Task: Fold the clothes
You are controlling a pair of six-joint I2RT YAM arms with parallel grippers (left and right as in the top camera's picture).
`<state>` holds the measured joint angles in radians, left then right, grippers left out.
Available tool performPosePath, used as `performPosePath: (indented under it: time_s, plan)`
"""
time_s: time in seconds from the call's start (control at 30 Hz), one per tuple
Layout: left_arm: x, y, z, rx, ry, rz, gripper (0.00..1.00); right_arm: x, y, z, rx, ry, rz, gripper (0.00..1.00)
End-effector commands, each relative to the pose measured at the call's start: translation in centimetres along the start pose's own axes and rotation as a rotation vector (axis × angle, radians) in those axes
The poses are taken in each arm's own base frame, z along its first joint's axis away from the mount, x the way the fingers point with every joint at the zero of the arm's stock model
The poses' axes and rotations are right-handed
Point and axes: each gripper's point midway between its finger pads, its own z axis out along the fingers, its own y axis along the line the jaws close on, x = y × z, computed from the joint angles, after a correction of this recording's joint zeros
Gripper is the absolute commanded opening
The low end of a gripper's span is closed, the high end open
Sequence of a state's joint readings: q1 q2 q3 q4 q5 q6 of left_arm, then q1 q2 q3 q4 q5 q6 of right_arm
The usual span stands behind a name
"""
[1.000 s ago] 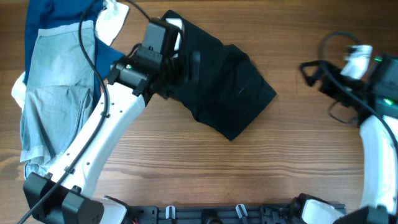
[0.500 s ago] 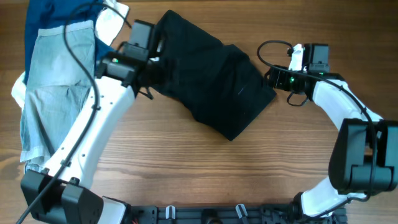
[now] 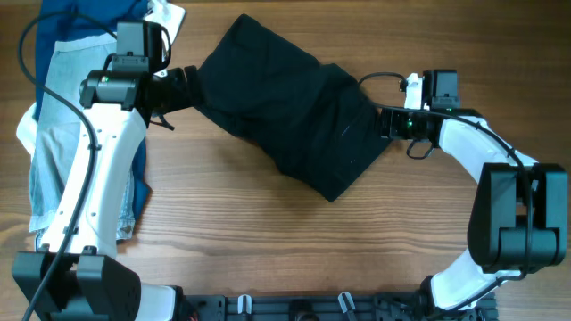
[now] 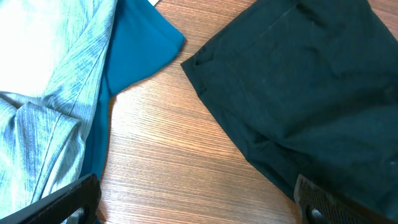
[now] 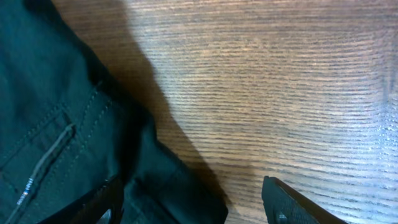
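At desk (image 3: 268, 241) centre: black shorts (image 3: 294, 125) lie crumpled, diagonal; left pincer (image 3: 189, 86) wide at their left edge, right pincer (image 3: 385, 123) part-open straddling right corner. Risk: right bites only the top layer or hem, fold drags skewed.

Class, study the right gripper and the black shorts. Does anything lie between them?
Nothing visible does. The right gripper is at the right edge of the black shorts. Its wrist view shows only the fabric's edge and the bare wooden table between its open fingers.
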<state>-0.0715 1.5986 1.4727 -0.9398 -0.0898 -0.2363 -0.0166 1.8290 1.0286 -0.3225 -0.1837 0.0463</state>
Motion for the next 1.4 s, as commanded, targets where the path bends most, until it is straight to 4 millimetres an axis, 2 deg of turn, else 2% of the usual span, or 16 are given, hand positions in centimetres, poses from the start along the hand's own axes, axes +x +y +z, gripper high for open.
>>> performPosePath:
  time_s: [0.0,0.2,0.33,0.57,0.6,0.63,0.67,0.7,0.8,0.83,0.9,1.0,1.1,1.13,1.27,1.37]
  plan:
    - [0.0,0.5,0.3,-0.018,0.004,0.018,1.0,0.9,-0.7,0.9,0.027,0.016,-0.036,0.66]
    - [0.0,0.5,0.3,-0.018,0.004,0.018,1.0,1.5,-0.3,1.3,-0.001,0.037,-0.04,0.61]
    - [0.0,0.5,0.3,-0.018,0.004,0.018,1.0,2.6,0.3,1.6,-0.038,0.079,-0.031,0.54]
    - [0.0,0.5,0.3,-0.018,0.004,0.018,1.0,3.6,3.6,2.0,-0.148,0.119,-0.061,0.53]
    - [0.0,0.5,0.3,-0.018,0.004,0.018,1.0,3.7,3.9,2.1,-0.151,0.122,-0.068,0.48]
    - [0.0,0.5,0.3,-0.018,0.005,0.018,1.0,3.8,4.1,2.1,-0.153,0.124,-0.073,0.29]
    - [0.1,0.5,0.3,-0.019,0.006,0.018,1.0,3.8,4.2,2.1,-0.154,0.124,-0.069,0.14]
    - [0.1,0.5,0.3,-0.019,0.008,0.018,1.0,3.7,4.2,2.1,-0.152,0.123,-0.05,0.06]
    - [0.2,0.6,0.3,-0.02,0.011,0.018,1.0,2.8,4.5,0.9,-0.152,0.108,-0.009,0.05]
    - [0.2,0.6,0.3,-0.02,0.011,0.018,1.0,2.1,4.7,0.1,-0.152,0.097,0.007,0.04]
    - [0.2,0.6,0.3,-0.02,0.012,0.019,1.0,-0.3,5.4,-3.0,-0.157,0.041,0.01,0.04]
    - [0.2,0.6,0.3,-0.021,0.01,0.019,1.0,-5.6,7.1,-10.4,-0.171,-0.104,-0.013,0.04]
    - [0.2,0.6,0.3,-0.021,0.01,0.033,1.0,-8.9,8.2,-16.5,-0.179,-0.22,-0.005,0.04]
    - [0.2,0.6,0.3,-0.023,0.01,0.046,1.0,-10.1,8.5,-19.1,-0.178,-0.273,0.005,0.04]
    - [0.1,0.8,0.2,-0.028,0.007,0.044,1.0,-11.7,8.8,-26.0,-0.142,-0.378,0.028,0.04]
    - [0.0,0.9,0.2,-0.029,0.002,0.048,1.0,-12.6,7.7,-28.9,-0.063,-0.448,0.035,0.04]
